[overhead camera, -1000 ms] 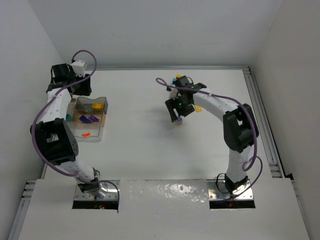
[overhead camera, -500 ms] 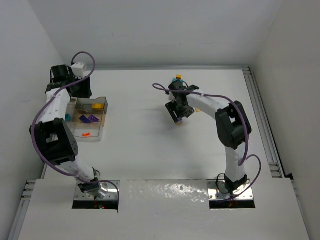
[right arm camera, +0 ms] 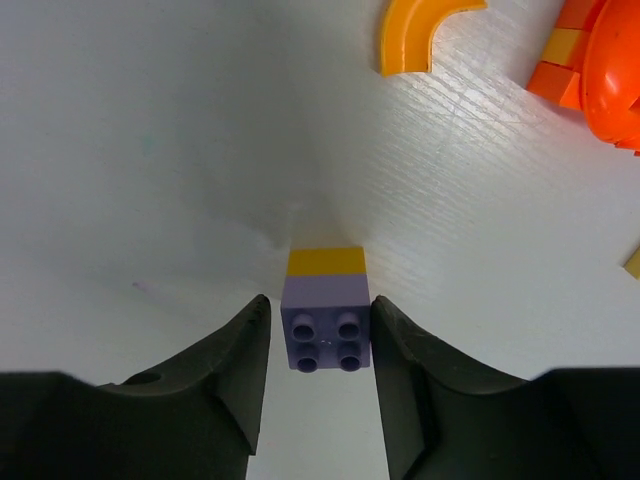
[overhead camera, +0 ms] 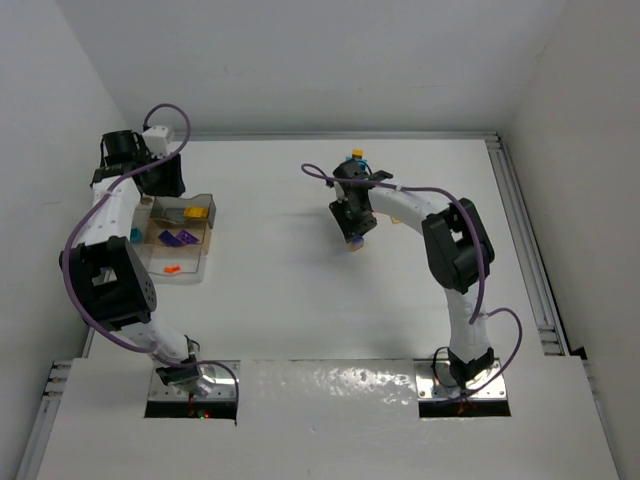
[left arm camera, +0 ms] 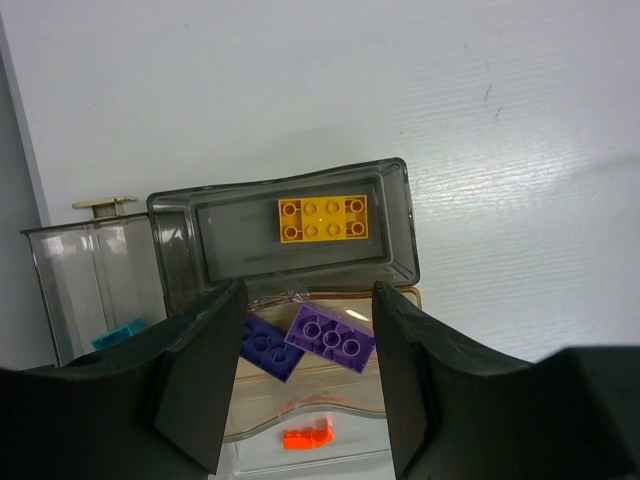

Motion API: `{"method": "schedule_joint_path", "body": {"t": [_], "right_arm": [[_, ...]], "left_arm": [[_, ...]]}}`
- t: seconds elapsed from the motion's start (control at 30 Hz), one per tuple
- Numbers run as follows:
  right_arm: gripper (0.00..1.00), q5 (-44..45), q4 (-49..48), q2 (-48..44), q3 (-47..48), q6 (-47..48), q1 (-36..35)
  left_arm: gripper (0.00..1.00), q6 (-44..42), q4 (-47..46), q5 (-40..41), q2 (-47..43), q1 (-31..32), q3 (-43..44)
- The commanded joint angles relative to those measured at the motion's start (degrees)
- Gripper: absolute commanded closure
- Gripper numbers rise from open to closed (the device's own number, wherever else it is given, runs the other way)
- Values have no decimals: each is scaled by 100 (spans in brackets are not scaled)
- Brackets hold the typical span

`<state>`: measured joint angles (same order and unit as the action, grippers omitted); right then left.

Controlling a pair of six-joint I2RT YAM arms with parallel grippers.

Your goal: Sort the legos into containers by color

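On the table, the containers sit at 9 o'clock, near the left edge. The left gripper hangs directly above them, jaws released and parted, with nothing between the fingers. In the left wrist view, a yellow brick lies flat in the compartment at 12 o'clock of the gripper. Two purple bricks lie side by side in the next compartment, seen through the jaw gap. An orange brick occupies the compartment at 6 o'clock, and a teal brick lies in the compartment at 9 o'clock. The right gripper is down at the table surface, just off the table centre toward 1 o'clock. Its jaws bracket a purple-and-yellow stack on the table. One finger meets the side of the stack, but a thin strip of table shows beside the other, so whether the stack is grasped cannot be told. An orange curved piece lies at 1 o'clock of this gripper. Orange-red pieces lie at 2 o'clock, apart from the stack.
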<state>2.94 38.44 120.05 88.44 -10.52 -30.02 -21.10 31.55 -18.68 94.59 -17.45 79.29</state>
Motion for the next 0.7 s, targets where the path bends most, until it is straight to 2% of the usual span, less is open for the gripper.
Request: {"method": "schedule_joint_path", "body": {"t": [0.0, 0.13, 0.27, 0.33, 0.47, 0.5, 0.6, 0.67], "right_arm": [[57, -66, -135, -52, 200, -90, 49], [60, -57, -82, -96, 130, -46, 40], [51, -48, 32, -96, 77, 41, 49], [51, -57, 15, -131, -20, 50, 49], [67, -30, -117, -236, -161, -11, 40], [80, -39, -143, -262, -178, -20, 40], [100, -92, -170, -324, -117, -46, 49], [100, -223, -170, -368, -21, -116, 66]], "left_arm": [[49, 1, -17, -110, -283, -13, 166], [49, 53, -9, -101, -274, -21, 227], [49, 115, 44, -268, -248, -13, 342], [49, 98, 62, -259, -239, -13, 412], [49, 115, 70, -207, -221, -13, 482], [49, 98, 88, -215, -221, -4, 491], [50, -42, 176, -347, -230, 31, 474], [50, -549, 333, -723, -274, 136, 439]]}}
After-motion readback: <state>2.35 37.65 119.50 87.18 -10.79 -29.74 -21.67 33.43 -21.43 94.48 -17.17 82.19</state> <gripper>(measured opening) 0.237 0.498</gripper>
